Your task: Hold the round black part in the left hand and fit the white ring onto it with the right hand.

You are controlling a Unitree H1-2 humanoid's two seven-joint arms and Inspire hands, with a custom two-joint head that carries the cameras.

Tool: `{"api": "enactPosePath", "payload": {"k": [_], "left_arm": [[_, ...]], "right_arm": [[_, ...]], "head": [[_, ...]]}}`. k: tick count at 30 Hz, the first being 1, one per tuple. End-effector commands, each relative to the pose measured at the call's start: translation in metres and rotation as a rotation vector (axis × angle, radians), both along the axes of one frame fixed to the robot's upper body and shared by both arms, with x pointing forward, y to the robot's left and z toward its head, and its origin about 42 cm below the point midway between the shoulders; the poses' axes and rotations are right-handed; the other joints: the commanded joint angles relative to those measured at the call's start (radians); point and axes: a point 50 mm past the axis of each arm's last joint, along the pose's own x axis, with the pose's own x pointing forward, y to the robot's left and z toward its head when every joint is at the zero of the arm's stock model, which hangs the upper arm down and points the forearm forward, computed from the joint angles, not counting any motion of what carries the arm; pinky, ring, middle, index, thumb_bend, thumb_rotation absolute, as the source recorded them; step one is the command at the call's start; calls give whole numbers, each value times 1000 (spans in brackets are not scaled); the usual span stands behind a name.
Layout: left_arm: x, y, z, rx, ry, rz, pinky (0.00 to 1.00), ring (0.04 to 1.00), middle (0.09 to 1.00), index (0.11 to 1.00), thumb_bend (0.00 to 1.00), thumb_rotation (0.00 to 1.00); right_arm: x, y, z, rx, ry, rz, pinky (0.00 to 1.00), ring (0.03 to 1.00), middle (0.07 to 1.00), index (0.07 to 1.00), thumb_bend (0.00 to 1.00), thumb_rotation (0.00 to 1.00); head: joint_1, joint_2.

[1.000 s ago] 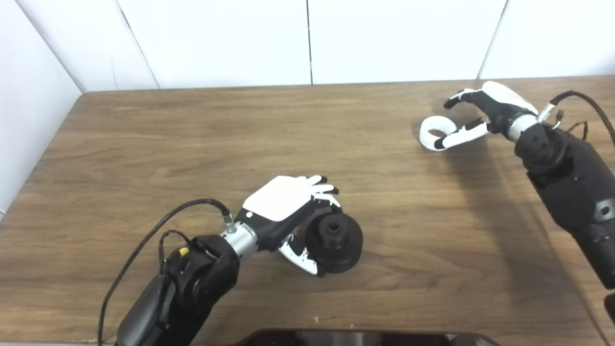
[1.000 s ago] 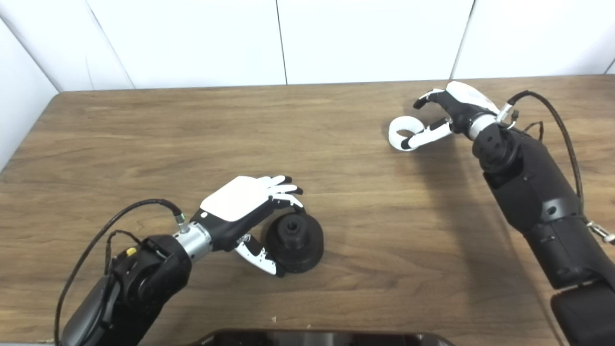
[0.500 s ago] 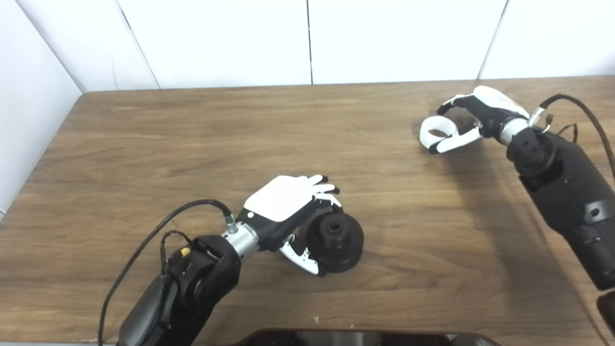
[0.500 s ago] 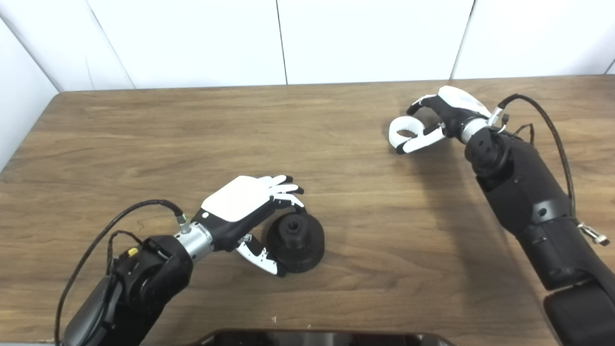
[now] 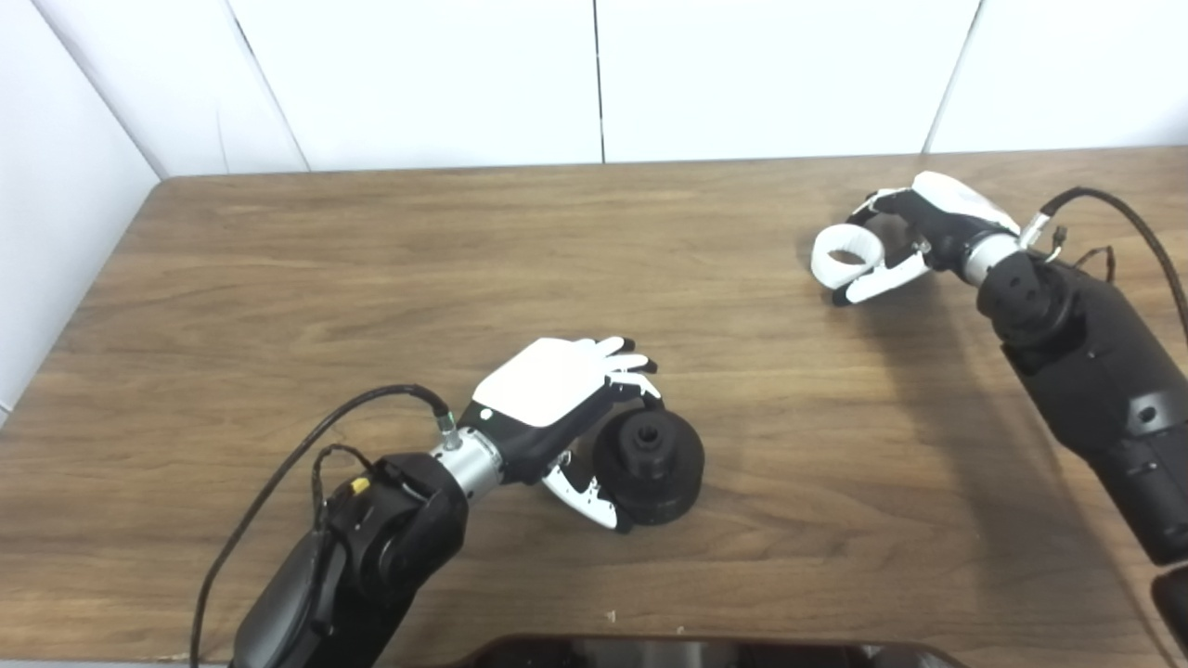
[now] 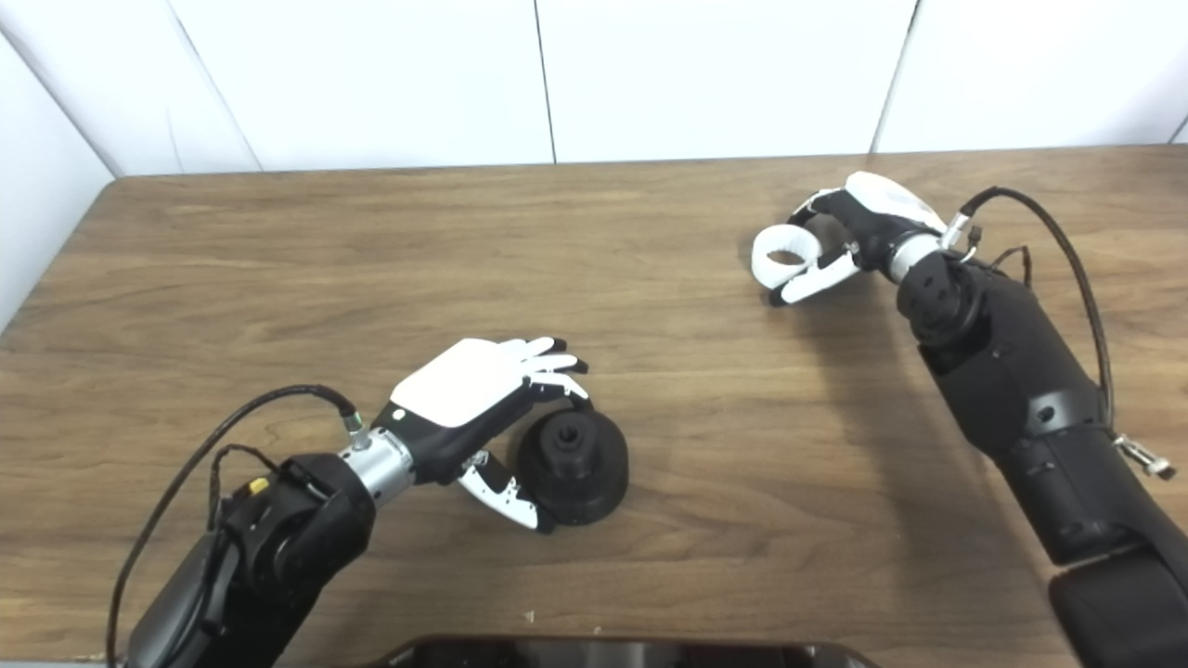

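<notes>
Black round part sits clasped by the left hand while the right hand pinches the white ring.

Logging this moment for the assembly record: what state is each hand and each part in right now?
round black part: upright on the table, no ring fitted.
white ring: at the far right of the table, between the right hand's thumb and fingers.
left hand: closed around the black part's side.
right hand: closing on the ring; firm grip not clear.
</notes>
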Motion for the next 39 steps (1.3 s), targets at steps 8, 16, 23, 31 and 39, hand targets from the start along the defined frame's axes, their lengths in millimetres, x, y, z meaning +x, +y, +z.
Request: {"api": "enactPosePath", "payload": {"k": [8,16,23,31,39], "left_arm": [[2,4,2,18,-16,9,943,973,914,649,772,276],[2,4,2,21,-18,11,943,974,914,649,773,282],[2,5,5,20,-21,13,950,977,916,655,775,279],[2,4,5,19,-27,8,947,975,915,652,774,285],[2,5,4,22,-22,15,950,977,915,654,776,281]], "right_arm": [[9,-4,28,1,-103,20,830,963,908,683,774,298],[10,-6,25,11,-108,16,835,959,898,667,745,253],[8,-5,23,41,-120,20,817,949,892,652,751,235],[8,-6,23,43,-129,19,821,930,885,650,757,239],[6,-7,24,49,-152,25,833,915,874,642,749,242]], "head": [[2,3],[5,4],[4,5],[5,5],[2,7]]}}
